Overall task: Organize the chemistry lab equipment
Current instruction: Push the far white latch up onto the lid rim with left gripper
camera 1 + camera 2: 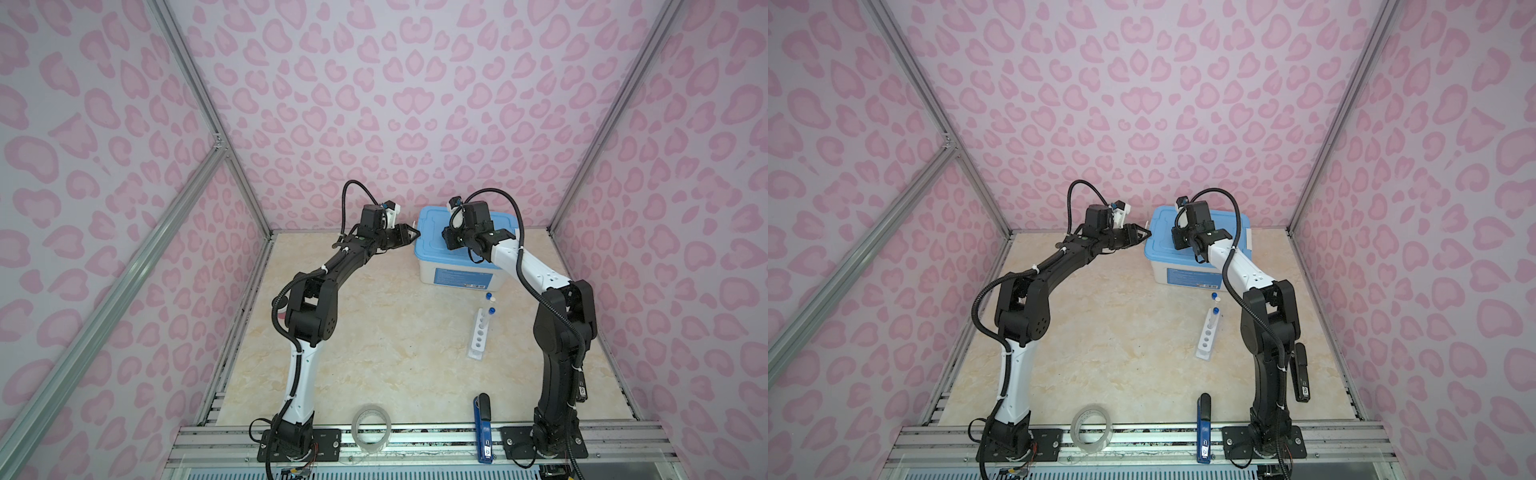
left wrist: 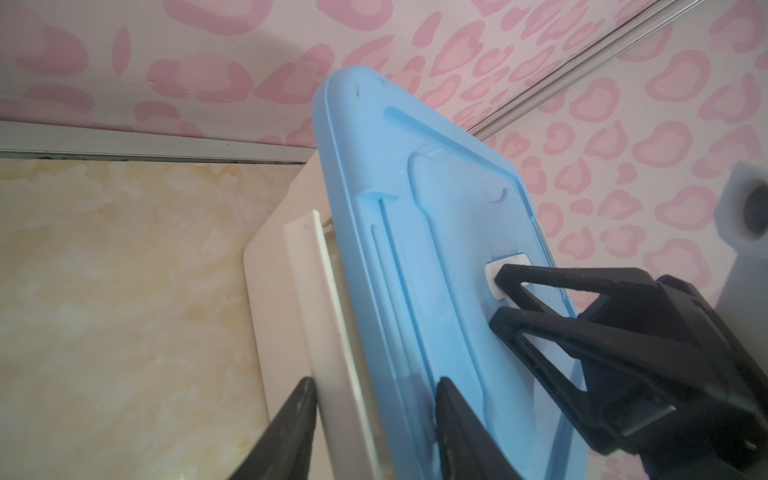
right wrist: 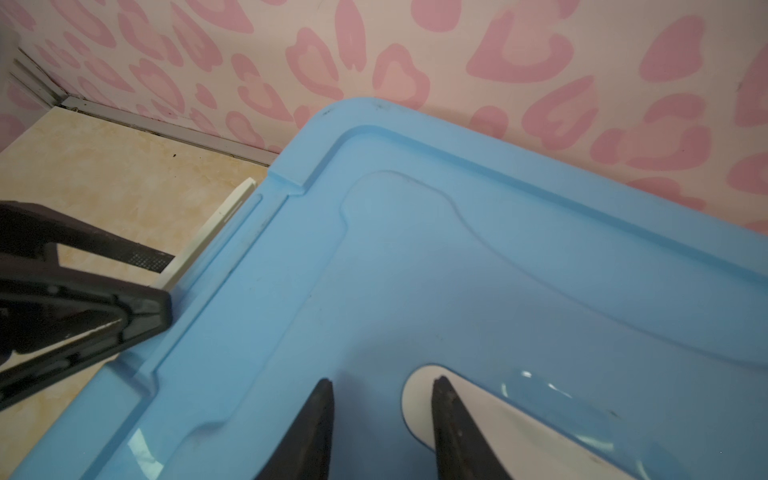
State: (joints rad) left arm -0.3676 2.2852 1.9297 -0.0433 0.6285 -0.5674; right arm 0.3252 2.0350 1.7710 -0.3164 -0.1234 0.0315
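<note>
The step in hand looked to be the lid [image 1: 432, 235] of the box [image 1: 457, 274], which stood at about one o'clock on the table [image 1: 374, 332], hard by the far wall. Since the lid was on and the clip stood open, I judged the lid was being fastened shut.

The left gripper [image 2: 374, 382] reached in at the lid's nine o'clock edge. Its jaws stood apart around the white clip [image 2: 307, 291] and the lid's rim, and whether they pinched could not be told. The right gripper [image 3: 382, 380] hung over the middle of the lid, its jaws partly apart. One finger lay over the white handle [image 3: 490, 415] and nothing visibly was clamped.

The next move called for the left gripper to press the clip shut onto the rim. The right gripper would need to steady the lid so that the box did not slide or tip.

The rack lay a little right of the table's middle, just on the near side of the box. It was narrow and white, with a row of round holes. One clear tube [image 1: 487, 321] with a blue cap stood in its far hole, leaning a little. Two more caps [image 1: 490, 296], one blue and one white, showed just past its twelve o'clock end.
</note>
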